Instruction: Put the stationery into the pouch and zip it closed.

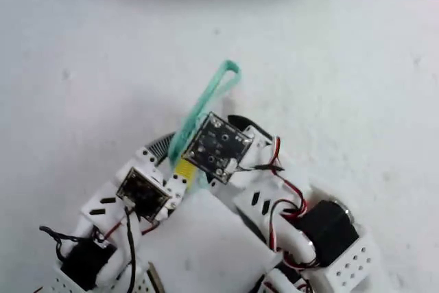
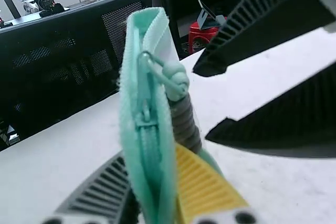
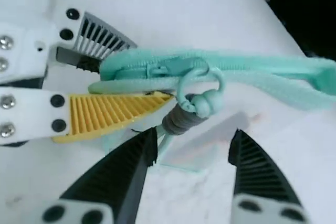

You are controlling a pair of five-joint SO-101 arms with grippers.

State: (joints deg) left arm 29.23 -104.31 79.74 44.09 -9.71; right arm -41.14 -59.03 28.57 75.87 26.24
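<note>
One mint pouch [image 3: 262, 72], contents hidden, sits pinched by the left gripper [image 3: 113, 74].

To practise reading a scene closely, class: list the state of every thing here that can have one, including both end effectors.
left end effector: shut on the pouch's end.
right end effector: open, fingers either side of the zip pull, not touching it.
pouch: on edge, zip side up, held at one end.
zip slider: near the held end; whether the zip is closed, cannot tell.
zip pull: hanging loose, ungripped.
</note>
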